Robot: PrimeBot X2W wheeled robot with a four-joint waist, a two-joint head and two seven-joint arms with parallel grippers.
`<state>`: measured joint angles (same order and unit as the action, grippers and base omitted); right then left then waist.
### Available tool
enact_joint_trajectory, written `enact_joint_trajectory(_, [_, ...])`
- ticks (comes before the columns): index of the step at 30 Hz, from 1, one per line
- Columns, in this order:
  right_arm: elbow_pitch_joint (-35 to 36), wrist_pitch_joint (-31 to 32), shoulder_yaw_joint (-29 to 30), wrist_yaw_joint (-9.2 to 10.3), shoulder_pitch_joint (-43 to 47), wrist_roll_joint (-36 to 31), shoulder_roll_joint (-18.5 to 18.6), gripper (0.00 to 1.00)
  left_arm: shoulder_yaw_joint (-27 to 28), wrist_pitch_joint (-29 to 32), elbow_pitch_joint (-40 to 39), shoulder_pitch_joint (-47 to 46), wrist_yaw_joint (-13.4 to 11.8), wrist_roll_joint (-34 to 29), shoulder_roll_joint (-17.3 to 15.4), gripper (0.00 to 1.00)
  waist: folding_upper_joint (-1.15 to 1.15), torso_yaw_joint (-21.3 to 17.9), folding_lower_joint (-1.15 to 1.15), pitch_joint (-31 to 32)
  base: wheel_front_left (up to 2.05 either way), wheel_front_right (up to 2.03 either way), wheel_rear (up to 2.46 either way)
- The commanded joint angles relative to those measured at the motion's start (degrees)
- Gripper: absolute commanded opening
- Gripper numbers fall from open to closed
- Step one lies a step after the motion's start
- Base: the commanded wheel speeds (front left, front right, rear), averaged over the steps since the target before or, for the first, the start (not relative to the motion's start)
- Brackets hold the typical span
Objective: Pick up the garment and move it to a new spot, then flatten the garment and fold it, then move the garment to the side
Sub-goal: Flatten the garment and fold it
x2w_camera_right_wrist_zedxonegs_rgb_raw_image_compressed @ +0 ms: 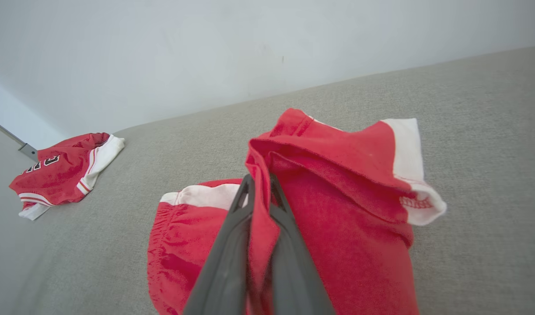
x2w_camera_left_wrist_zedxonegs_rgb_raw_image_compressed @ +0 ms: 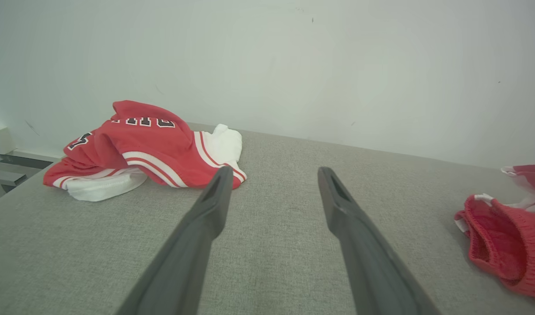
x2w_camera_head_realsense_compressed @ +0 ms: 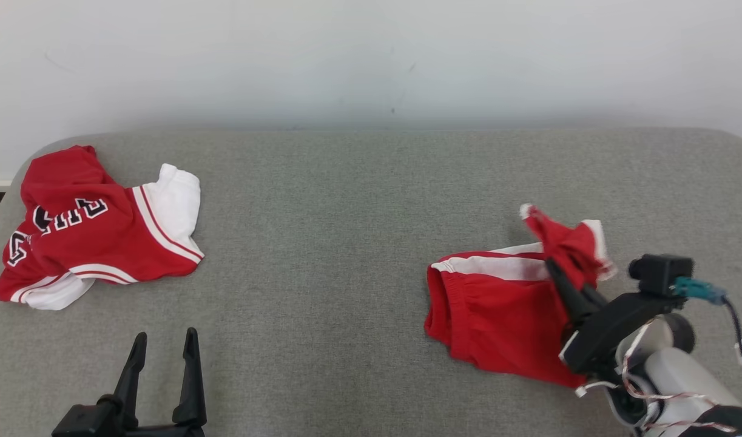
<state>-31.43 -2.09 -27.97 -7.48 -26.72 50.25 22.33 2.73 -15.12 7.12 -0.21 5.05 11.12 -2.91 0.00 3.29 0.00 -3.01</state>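
The garment [x2w_camera_head_realsense_compressed: 498, 306] is a pair of red shorts with white trim, lying at the right of the grey surface. My right gripper [x2w_camera_head_realsense_compressed: 553, 267] is shut on a fold of its fabric, and the pinched edge [x2w_camera_right_wrist_zedxonegs_rgb_raw_image_compressed: 260, 205] stands up between the two fingers while a leg end [x2w_camera_right_wrist_zedxonegs_rgb_raw_image_compressed: 407, 175] is lifted and flopped over. The shorts [x2w_camera_left_wrist_zedxonegs_rgb_raw_image_compressed: 503, 243] also sit at the right edge of the left wrist view. My left gripper [x2w_camera_head_realsense_compressed: 165, 343] rests open at the lower left, its fingers [x2w_camera_left_wrist_zedxonegs_rgb_raw_image_compressed: 217, 197] wide apart and holding nothing.
A crumpled red and white jersey [x2w_camera_head_realsense_compressed: 85, 230] with black lettering lies at the far left of the grey padded surface [x2w_camera_head_realsense_compressed: 346, 243], also seen as jersey [x2w_camera_left_wrist_zedxonegs_rgb_raw_image_compressed: 140, 148] and jersey [x2w_camera_right_wrist_zedxonegs_rgb_raw_image_compressed: 61, 168]. A pale wall [x2w_camera_head_realsense_compressed: 371, 60] rises behind the surface.
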Motion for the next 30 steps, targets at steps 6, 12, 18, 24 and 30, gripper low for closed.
enact_joint_trajectory(6, [4.4, 1.5, -3.0, -0.04, 4.0, -2.9, -3.5, 0.00, -0.7, 0.0, -0.1, -0.2, -0.4, 0.9, 0.0, 1.00, 0.00, 2.1, 0.00, -1.0, 0.00, 0.00, 0.00])
enact_joint_trajectory(12, [5.2, 1.8, -5.1, -0.04, 7.6, -5.5, -5.3, 0.00, -1.1, 0.0, 0.0, -0.6, -0.4, 1.0, 0.0, 1.00, 0.00, 3.6, 0.00, -1.4, 0.00, 0.00, 0.00])
enact_joint_trajectory(18, [4.8, 1.0, -6.4, -0.04, 9.7, -7.6, -6.0, 0.00, -1.1, 0.0, 0.1, -0.1, -0.7, 1.2, 0.0, 1.00, 0.00, 3.7, 0.00, -1.3, 0.00, 0.00, 0.00])
enact_joint_trajectory(24, [5.8, -1.6, -5.7, -0.04, 10.1, -8.0, -5.5, 1.00, -0.8, 0.0, 0.0, 0.1, -0.9, 1.2, 0.0, 1.00, 0.00, 2.9, 0.00, -0.8, 0.00, 0.00, 0.00])
enact_joint_trajectory(30, [7.6, -5.5, -1.3, -0.04, 11.3, -6.7, -4.1, 1.00, -0.4, 0.0, -0.2, 0.4, -0.7, 0.8, 0.0, 1.00, 0.00, 2.0, 0.00, -0.4, 0.00, 0.00, 0.00])
